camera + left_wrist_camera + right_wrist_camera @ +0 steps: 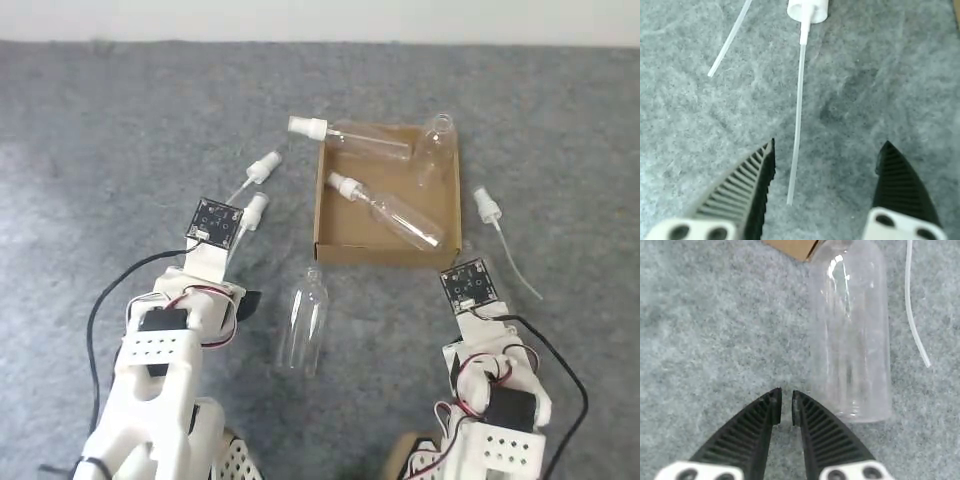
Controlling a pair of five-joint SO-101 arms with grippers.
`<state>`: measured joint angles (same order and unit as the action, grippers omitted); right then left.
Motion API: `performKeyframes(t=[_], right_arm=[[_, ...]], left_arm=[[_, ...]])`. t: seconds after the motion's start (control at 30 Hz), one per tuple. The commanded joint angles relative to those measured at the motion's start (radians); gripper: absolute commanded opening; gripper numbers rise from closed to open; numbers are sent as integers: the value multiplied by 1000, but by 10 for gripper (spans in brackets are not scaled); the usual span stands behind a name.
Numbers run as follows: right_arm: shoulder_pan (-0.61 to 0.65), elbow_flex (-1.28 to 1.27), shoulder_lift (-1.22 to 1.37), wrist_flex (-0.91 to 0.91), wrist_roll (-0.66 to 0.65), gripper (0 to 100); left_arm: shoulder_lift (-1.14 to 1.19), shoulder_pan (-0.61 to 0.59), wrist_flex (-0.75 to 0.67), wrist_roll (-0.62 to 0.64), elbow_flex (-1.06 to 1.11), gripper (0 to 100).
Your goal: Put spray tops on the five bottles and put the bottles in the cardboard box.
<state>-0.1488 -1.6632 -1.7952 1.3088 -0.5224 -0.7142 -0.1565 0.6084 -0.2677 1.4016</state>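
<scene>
**A:** Clear plastic bottles with white spray tops [400, 215] — where are they?

**B:** Two lie in the shallow brown cardboard box [345, 228], next to an uncapped one [435, 140]. Another uncapped bottle [302, 320] lies on the grey carpet [120, 120] between the arms.

**A:** And the left gripper [829, 147]?

**B:** It is low over the carpet, jaws wide apart, straddling the thin tube of a loose white spray top [808, 7] without touching it.

**A:** The right gripper [786, 395]?

**B:** It is pitched downward, jaws all but closed on nothing — just beside a fifth bottle [852, 335] at the box corner.
</scene>
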Motion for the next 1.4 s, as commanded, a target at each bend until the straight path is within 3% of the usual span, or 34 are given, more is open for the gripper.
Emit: performKeyframes(t=[0.0, 0.07, 0.37, 0.67, 0.87, 1.13, 1.23, 1.37], right_arm=[[-5, -20, -8, 1, -9, 6], [-5, -20, -10, -30, -11, 6], [-45, 21, -8, -476, -6, 6], [-91, 407, 85, -426, 61, 6], [-96, 729, 555, -308, 58, 6], [-88, 1171, 1190, -87, -55, 9], [-88, 1286, 1365, -84, -55, 85], [-53, 1398, 1569, -84, -58, 266]], left_arm=[[-32, 5, -20, -9, -4, 306], [-32, 2, -21, -9, -4, 306], [-32, 43, -26, -9, -4, 306], [-32, 40, -21, -11, -4, 306], [-32, 40, -21, -11, -4, 306], [-32, 40, -20, -11, -4, 306], [-32, 40, -20, -11, -4, 306], [-32, 40, -20, -11, -4, 306]])
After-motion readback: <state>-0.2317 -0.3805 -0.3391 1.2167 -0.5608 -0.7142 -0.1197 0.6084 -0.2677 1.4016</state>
